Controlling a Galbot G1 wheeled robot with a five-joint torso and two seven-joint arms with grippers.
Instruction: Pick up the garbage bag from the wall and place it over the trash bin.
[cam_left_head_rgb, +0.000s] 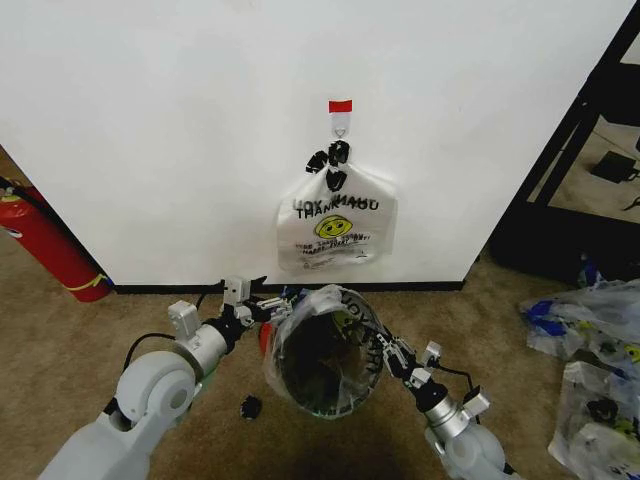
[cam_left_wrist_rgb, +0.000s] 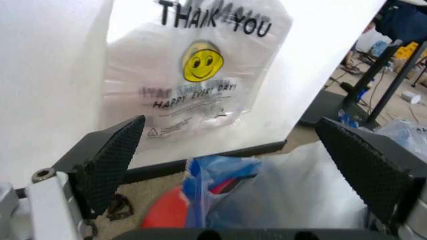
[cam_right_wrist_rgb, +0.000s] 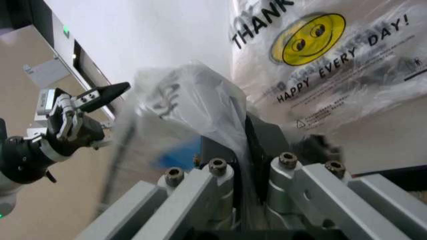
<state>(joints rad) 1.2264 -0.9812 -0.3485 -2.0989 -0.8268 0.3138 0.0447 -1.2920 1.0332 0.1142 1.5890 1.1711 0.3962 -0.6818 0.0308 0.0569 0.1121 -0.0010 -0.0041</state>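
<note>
Draping step well along: thin, crinkly see-through garbage bag (cam_left_head_rgb: 322, 350) already spread over the round trash bin (cam_left_head_rgb: 266, 340) on the carpet by the foot of the wall, red body peeking out at its left side. Right gripper (cam_left_head_rgb: 388, 350) pinched narrow on the film at the right edge; left gripper (cam_left_head_rgb: 262, 300) spread wide beside the left edge, holding nothing. Next, probably: tugging slack film down around the rim. Another smiley-printed bag (cam_left_head_rgb: 335, 225) hanging from a wall hook (cam_left_head_rgb: 341, 112)

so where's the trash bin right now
In the head view the small red round trash bin sits on the carpet below the hanging white smiley bag, between both hands, wrapped in the thin see-through plastic bag.
</note>
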